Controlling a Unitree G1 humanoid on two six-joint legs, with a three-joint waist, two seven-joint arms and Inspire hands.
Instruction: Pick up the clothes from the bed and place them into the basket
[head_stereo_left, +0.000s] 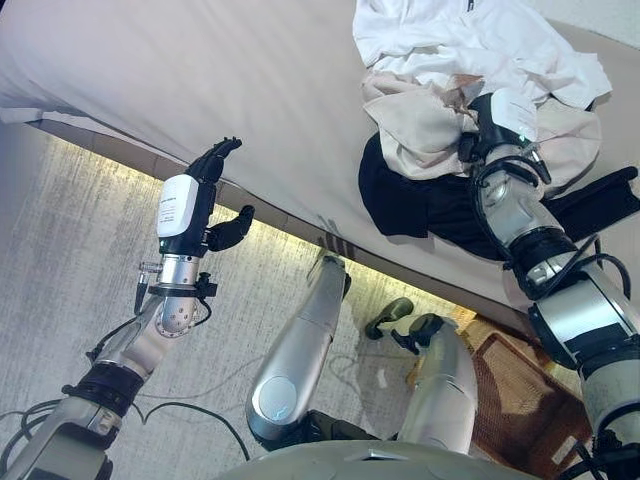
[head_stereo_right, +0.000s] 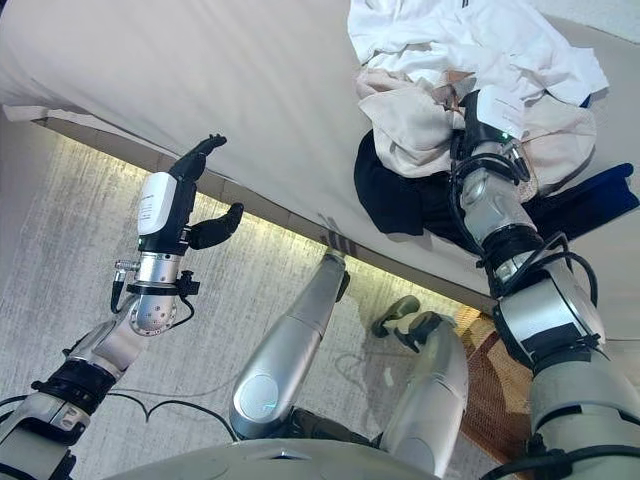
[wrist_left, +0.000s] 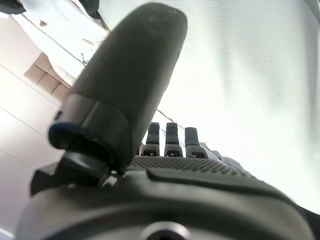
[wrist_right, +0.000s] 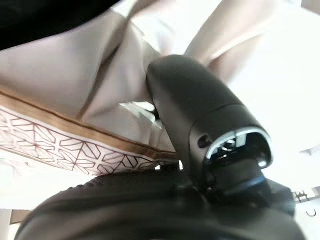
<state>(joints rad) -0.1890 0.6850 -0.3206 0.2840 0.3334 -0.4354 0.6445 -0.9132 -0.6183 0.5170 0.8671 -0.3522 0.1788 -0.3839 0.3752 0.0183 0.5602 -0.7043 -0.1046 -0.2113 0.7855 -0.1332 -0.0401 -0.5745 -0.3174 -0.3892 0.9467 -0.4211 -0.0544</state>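
A pile of clothes lies on the bed (head_stereo_left: 200, 80) at its far right: a white garment (head_stereo_left: 450, 35) on top, a beige garment (head_stereo_left: 420, 125) below it and a black garment (head_stereo_left: 410, 200) near the bed's edge. My right hand (head_stereo_left: 500, 118) reaches into the pile, pushed in between the beige and white cloth. In the right wrist view its thumb (wrist_right: 200, 110) lies against the beige cloth (wrist_right: 100, 60). My left hand (head_stereo_left: 212, 165) is open and empty, raised over the bed's front edge, far left of the pile. The brown woven basket (head_stereo_left: 510, 390) stands on the floor at the lower right.
The bed's front edge runs slantwise from upper left to lower right, with grey carpet (head_stereo_left: 70, 230) below it. A dark cloth strip (head_stereo_left: 600, 200) lies right of my right forearm. A cloth with a brown geometric pattern (wrist_right: 60, 145) shows in the right wrist view.
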